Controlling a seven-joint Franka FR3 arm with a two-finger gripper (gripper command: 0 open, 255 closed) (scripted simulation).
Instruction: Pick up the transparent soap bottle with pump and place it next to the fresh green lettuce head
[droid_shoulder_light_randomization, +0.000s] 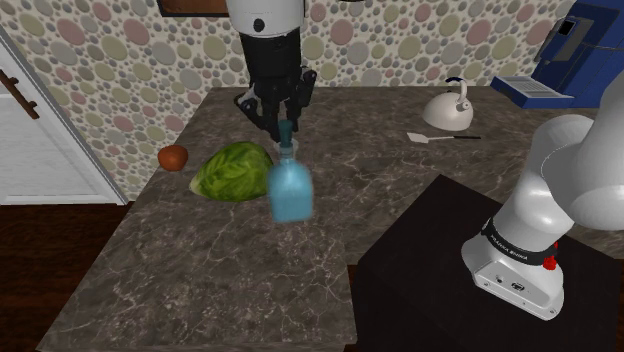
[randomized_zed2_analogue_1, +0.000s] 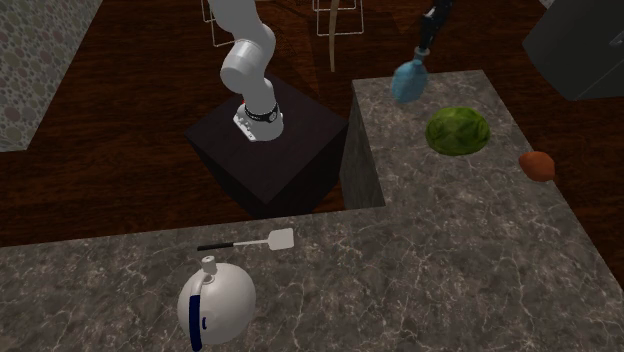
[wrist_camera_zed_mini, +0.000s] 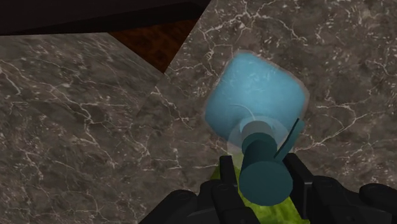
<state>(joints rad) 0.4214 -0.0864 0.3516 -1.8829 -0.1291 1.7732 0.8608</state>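
Gripper (droid_shoulder_light_randomization: 283, 118) closed on the pump head of the soap bottle (droid_shoulder_light_randomization: 290, 188), fingers clasping the narrow top from both sides; wrist view confirms the pump sits between the fingers (wrist_camera_zed_mini: 230, 186). Bottle body: translucent pale blue, squarish with rounded shoulders, darker teal pump and collar. It hangs below the gripper, tilted slightly. Cannot tell whether its base touches the tabletop (droid_shoulder_light_randomization: 220, 270).

Position: just beside the green lettuce head (droid_shoulder_light_randomization: 232, 171), on the shoulder view's right of it; the two overlap at the edge in that view. In the second exterior view the bottle (randomized_zed2_analogue_1: 408, 80) is at the far end of the tabletop, with the lettuce (randomized_zed2_analogue_1: 458, 131) nearer. A reddish-brown round item (droid_shoulder_light_randomization: 174, 157) lies left of the lettuce. White kettle (droid_shoulder_light_randomization: 449, 108) and spatula (droid_shoulder_light_randomization: 440, 136) well apart, to the right.
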